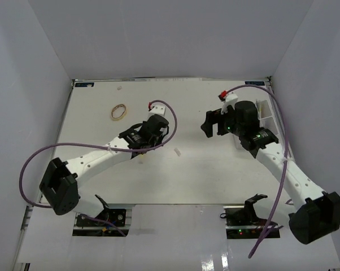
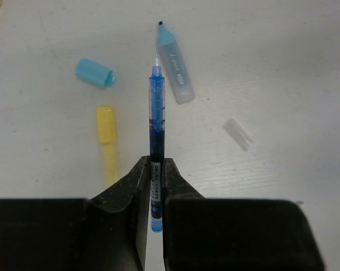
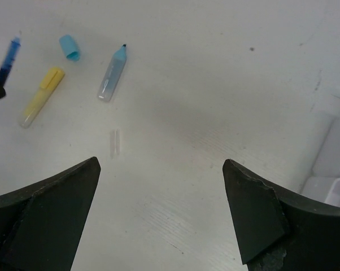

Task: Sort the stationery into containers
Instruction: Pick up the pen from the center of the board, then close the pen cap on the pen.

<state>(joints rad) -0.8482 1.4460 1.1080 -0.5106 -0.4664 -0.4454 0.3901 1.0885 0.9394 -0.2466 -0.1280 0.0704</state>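
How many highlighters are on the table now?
2: a yellow highlighter beside the blue pen in the left gripper, and an uncapped light-blue highlighter near the pen's tip. Others may be hidden.

1. The blue pen [image 2: 157, 113] is running tail-first between the fingers of the left gripper [image 2: 156, 165], but its back end is still showing.
2. The yellow marker [image 2: 108, 138] is getting its lower end covered by that same gripper.
3. The organizer box [image 3: 335, 169] is running off the right wrist view's edge. Overhead, the right arm [image 1: 277, 158] is blocking most of it.
4. Overhead, the left gripper is covering the pen too.
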